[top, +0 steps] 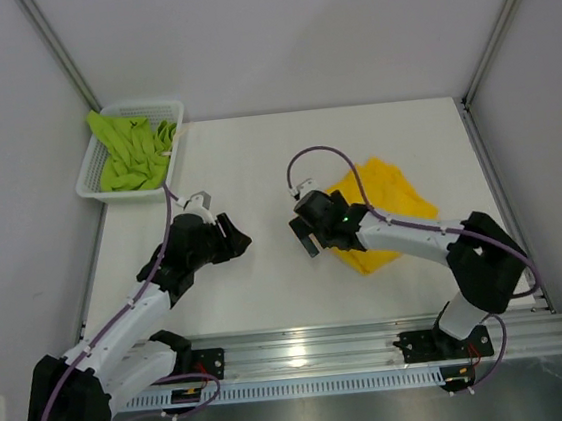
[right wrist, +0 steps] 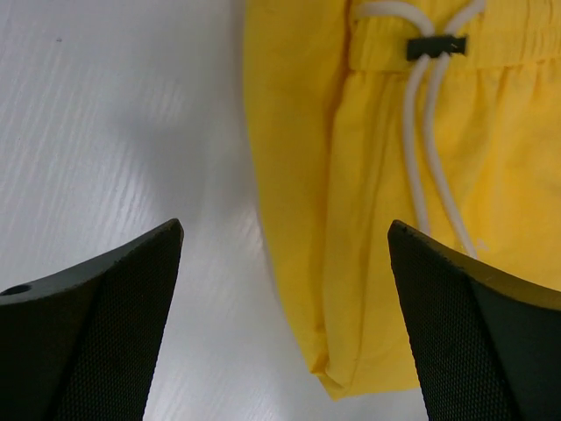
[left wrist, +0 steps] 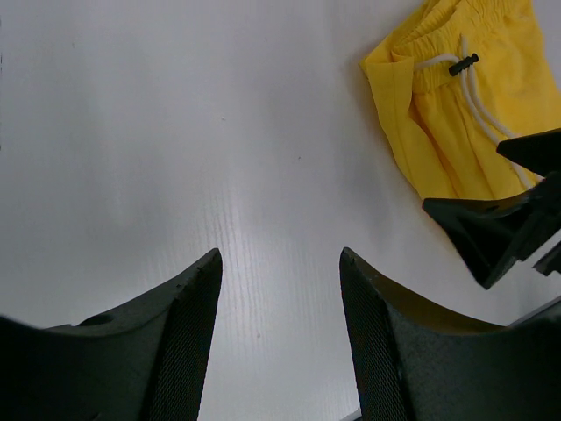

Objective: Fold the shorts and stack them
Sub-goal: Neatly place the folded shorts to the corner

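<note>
The yellow shorts (top: 385, 199) lie crumpled on the table's right half, white drawstring (right wrist: 421, 132) facing up. My right gripper (top: 308, 230) hovers over their left edge. In the right wrist view it (right wrist: 285, 226) stands wide open, with a folded corner of the yellow shorts (right wrist: 368, 263) showing between its fingers and nothing gripped. My left gripper (top: 239, 237) is open over bare table (left wrist: 279, 253), left of the yellow shorts (left wrist: 438, 132). The lime green shorts (top: 134, 150) lie bunched in the basket at the far left.
A white mesh basket (top: 87, 186) stands at the table's back left corner. White walls close in the table on three sides. The right gripper's dark fingers (left wrist: 491, 228) show at the right of the left wrist view.
</note>
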Tool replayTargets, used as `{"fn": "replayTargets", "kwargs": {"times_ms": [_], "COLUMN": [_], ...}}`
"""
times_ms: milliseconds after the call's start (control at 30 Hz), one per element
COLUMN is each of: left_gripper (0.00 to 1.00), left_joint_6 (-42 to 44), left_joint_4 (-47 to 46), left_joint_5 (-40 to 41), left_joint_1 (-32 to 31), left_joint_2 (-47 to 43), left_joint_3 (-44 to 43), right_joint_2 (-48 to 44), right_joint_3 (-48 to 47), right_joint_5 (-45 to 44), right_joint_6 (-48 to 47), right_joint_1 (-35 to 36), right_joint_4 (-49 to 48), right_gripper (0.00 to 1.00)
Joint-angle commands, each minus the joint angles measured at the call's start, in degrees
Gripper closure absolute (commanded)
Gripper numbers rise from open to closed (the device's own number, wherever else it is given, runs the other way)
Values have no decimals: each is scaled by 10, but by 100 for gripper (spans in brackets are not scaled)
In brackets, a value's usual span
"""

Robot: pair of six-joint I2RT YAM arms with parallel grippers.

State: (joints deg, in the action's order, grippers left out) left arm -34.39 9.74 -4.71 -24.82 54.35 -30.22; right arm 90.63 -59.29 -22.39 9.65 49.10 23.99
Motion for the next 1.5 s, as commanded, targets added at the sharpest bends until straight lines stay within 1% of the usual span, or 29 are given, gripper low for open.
{"fn": "replayTargets", "kwargs": {"times_ms": [0, 33, 67, 133, 167, 233, 267, 300, 333, 367, 500, 767, 867, 900, 1000, 1100, 1233, 1367, 1467], "left_gripper": [40, 40, 40, 40, 40, 40, 40, 40, 40, 40, 40, 40, 40, 40, 40, 40, 40, 40, 40], "left_joint_6": [14, 14, 14, 13, 14, 15, 15, 16, 17, 18, 17, 19, 19, 19, 19, 20, 22, 22, 21], "left_joint_4": [-1, 0, 0, 1, 2, 4, 5, 6, 9, 11, 8, 10, 11, 10, 10, 11, 9, 9, 7], "left_joint_5": [2, 1, 1, 1, 1, 1, 2, 2, 3, 4, 4, 0, 0, 0, -1, -2, -9, -10, -11], "left_joint_1": [5, 5, 5, 5, 5, 5, 5, 5, 5, 5, 5, 5, 5, 5, 5, 5, 5, 5, 5], "left_joint_2": [-11, -11, -11, -12, -13, -15, -18, -20, -21, -23, -31, -29, -30, -29, -28, -30, -29, -31, -32], "left_joint_3": [-21, -22, -22, -23, -22, -23, -24, -23, -25, -27, -27, -31, -31, -31, -32, -30, -33, -29, -27], "right_joint_2": [67, 82, 109, 132, 153, 173, 183, 200, 208, 213, 238, 271, 274, 276, 287, 284, 277, 268, 283], "right_joint_3": [-61, -70, -85, -97, -102, -120, -126, -137, -140, -142, -147, -160, -162, -164, -175, -167, -164, -158, -163], "right_joint_5": [-95, -120, -128, -148, -176, -200, -233, -242, -252, -284, -319, -333, -333, -332, -337, -354, -367, -368, -366], "right_joint_6": [-36, -36, -38, -38, -36, -38, -37, -39, -43, -42, -44, -54, -57, -59, -57, -64, -54, -51, -47], "right_joint_1": [35, 40, 43, 51, 51, 52, 53, 53, 57, 59, 66, 62, 67, 66, 64, 77, 86, 107, 103], "right_joint_4": [33, 38, 47, 53, 60, 67, 75, 77, 79, 78, 72, 74, 69, 69, 76, 63, 71, 72, 78], "right_gripper": [1, 0, 1, 1, 1, 0, 0, 1, 0, 1, 1, 2, 9, 14, 16, 12, 9, 1, 1]}}
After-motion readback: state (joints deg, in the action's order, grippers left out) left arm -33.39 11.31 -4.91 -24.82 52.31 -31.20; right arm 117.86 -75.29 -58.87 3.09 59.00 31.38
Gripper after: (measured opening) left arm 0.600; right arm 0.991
